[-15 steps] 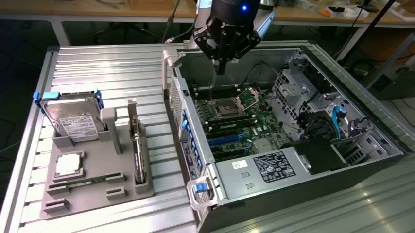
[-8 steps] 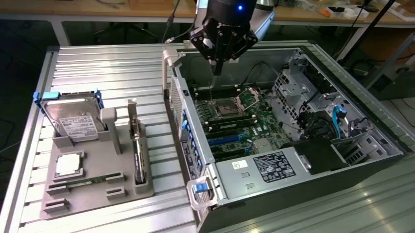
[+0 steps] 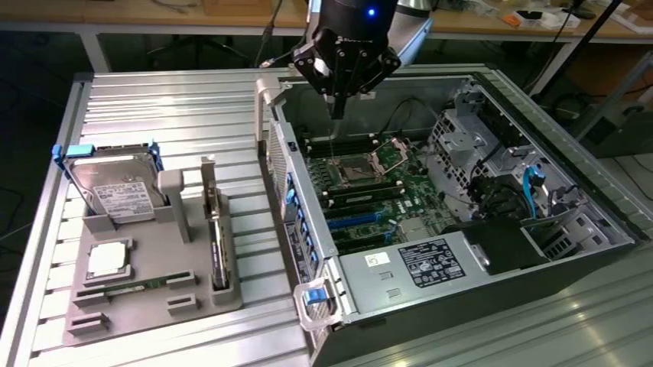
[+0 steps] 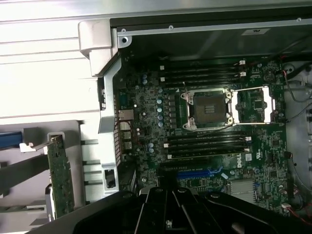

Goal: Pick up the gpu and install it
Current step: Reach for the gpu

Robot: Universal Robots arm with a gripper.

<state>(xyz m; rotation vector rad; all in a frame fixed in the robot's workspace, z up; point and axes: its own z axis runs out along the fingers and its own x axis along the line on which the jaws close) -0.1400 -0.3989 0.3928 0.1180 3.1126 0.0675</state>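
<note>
The gpu (image 3: 216, 229) is a thin dark card standing on edge in a slot of the grey holder (image 3: 153, 310) at the exterior view's left; in the wrist view the gpu (image 4: 61, 178) shows beside the case wall. My gripper (image 3: 335, 107) hangs above the back of the open computer case (image 3: 296, 195), over the motherboard (image 3: 383, 187), well apart from the card. Its fingers are shut together with nothing between them. In the wrist view my gripper (image 4: 168, 214) sits above the blue expansion slot (image 4: 195, 173) and the open processor socket (image 4: 207, 108).
On the holder also rest a silver hard drive (image 3: 118, 191), a processor chip (image 3: 109, 260) and a narrow memory stick (image 3: 133, 288). Inside the case are a power supply (image 3: 439, 256), drive cages (image 3: 469, 138) and cables. The ribbed metal table (image 3: 164, 99) lies around them.
</note>
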